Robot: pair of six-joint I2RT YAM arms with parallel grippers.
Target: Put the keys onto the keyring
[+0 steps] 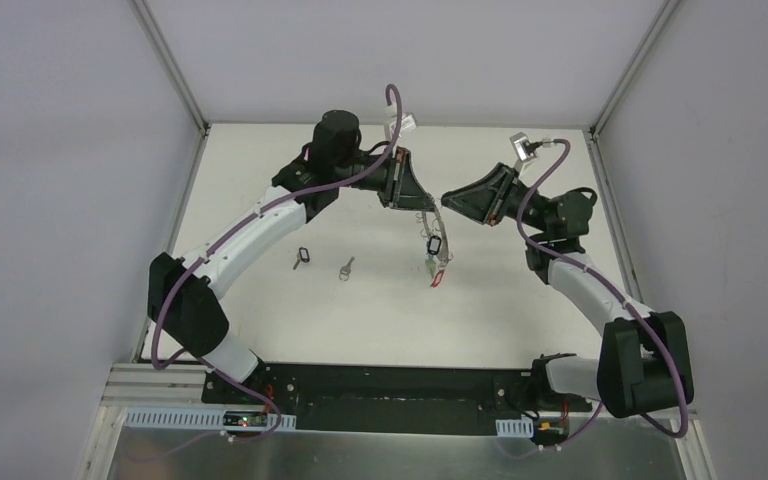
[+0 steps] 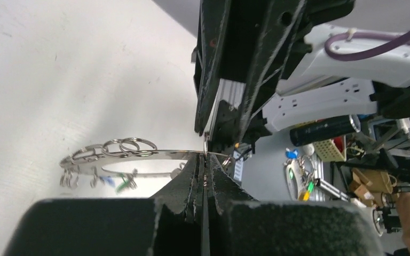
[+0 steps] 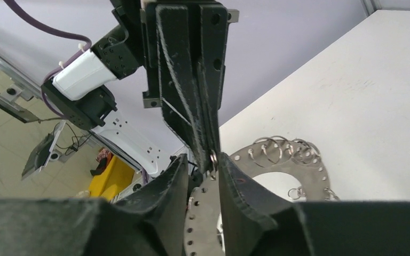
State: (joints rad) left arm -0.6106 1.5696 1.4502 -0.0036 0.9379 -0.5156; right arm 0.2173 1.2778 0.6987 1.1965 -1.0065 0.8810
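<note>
The keyring (image 1: 426,214) is a flat grey metal hoop pierced with holes, held in the air between both arms. Small split rings line the keyring (image 3: 277,166), and keys with coloured tags (image 1: 435,256) hang under it. My left gripper (image 1: 420,204) is shut on the hoop's edge; in the left wrist view the keyring (image 2: 139,154) runs leftward from the pinched left gripper (image 2: 205,156). My right gripper (image 3: 203,160) stands slightly open beside the hoop, jaws apart from it. Two loose keys lie on the table, one black-headed (image 1: 301,258), one silver (image 1: 346,267).
The white table (image 1: 520,300) is walled by grey panels at the back and on both sides. The arm bases sit on a black rail (image 1: 390,385) at the near edge. The two grippers' tips nearly touch above the table's middle.
</note>
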